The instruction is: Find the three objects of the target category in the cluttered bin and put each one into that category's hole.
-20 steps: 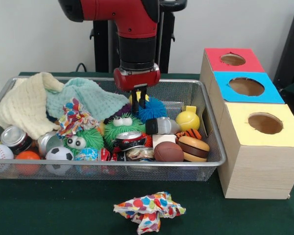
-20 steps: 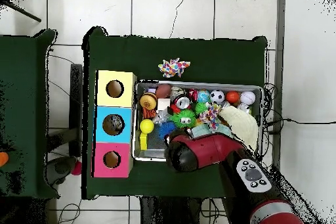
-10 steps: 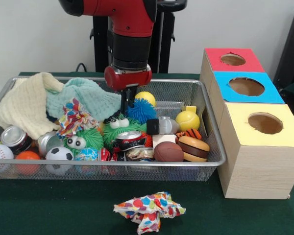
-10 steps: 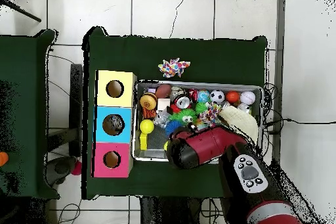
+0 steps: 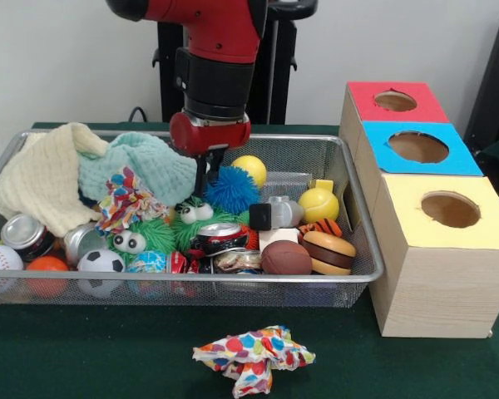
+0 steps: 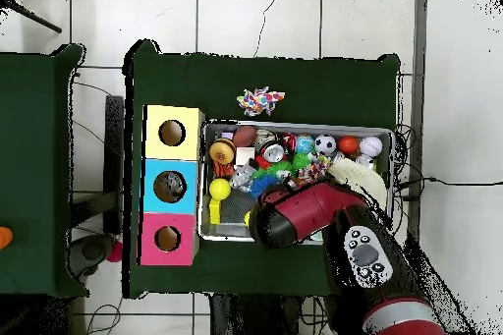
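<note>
Arm point(image 5: 212, 75) shifted left over green-clothed table point(image 5: 83, 357); white wall behind; jaws' state unclear.

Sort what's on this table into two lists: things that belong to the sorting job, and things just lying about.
Belongs to the job:
- wire bin with its clutter of toys
- gripper, down among the toys
- blue-topped box's hole
- balls in the bin, e.g. soccer ball, if balls are the target; the category isn't shown

Lying about:
- patterned cloth scrap on the table outside the bin
- red-topped box
- yellow-topped box
</note>
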Available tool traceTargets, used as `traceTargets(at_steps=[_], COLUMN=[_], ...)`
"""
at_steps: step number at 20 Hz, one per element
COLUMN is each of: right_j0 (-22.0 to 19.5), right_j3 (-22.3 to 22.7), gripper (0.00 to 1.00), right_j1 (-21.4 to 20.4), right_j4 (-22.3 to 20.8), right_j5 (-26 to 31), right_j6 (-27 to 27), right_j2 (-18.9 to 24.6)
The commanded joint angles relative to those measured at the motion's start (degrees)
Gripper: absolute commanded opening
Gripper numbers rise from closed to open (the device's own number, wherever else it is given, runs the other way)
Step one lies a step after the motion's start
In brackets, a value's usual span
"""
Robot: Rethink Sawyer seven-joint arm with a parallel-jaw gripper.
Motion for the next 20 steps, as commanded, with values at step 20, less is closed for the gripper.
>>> traceTargets(at_steps=[20], right_j0=[3.2], right_j3=[-9.8], gripper=[0.0], right_j1=[-0.9], right_j4=[-15.0], right_j5=[12.8], right_j6=[-18.1], right_j2=[1.5])
